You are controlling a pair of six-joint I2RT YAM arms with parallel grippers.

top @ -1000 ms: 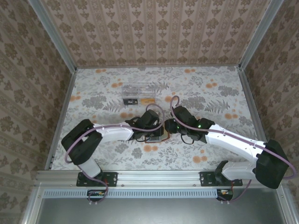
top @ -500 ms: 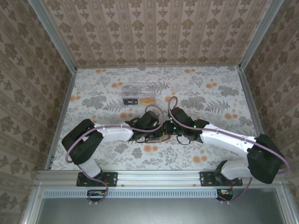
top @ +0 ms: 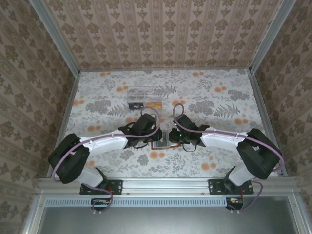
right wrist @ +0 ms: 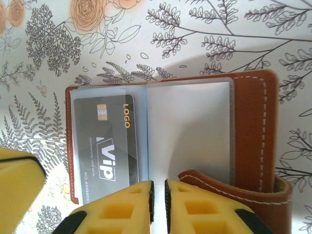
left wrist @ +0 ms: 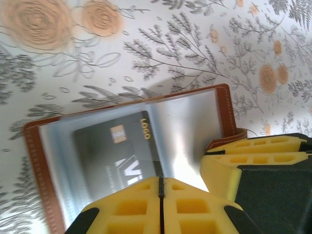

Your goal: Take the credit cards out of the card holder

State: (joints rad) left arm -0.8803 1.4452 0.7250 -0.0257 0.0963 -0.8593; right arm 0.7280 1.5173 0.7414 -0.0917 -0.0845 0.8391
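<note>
The card holder (right wrist: 253, 122) is laid open on the bench (right wrist: 204, 34), at the middle of the top view between the two arms. One dark credit card (right wrist: 105, 146) is seen under the clear sleeve of the left page in the right wrist view. Its long axis runs up and down the frame, with one short end pointed at the fingers.

The right hand (right wrist: 158, 207) is set at the lower edge by the fold, with the card up and to its left. It is nearly closed with a thin slit left, and whether the sleeve is pinched cannot be told.

The left hand (left wrist: 161, 204) is closed tight. In its own view the card lies just above its tips, so this hand is judged the nearer. Which edge of the pocket is open cannot be made out.
</note>
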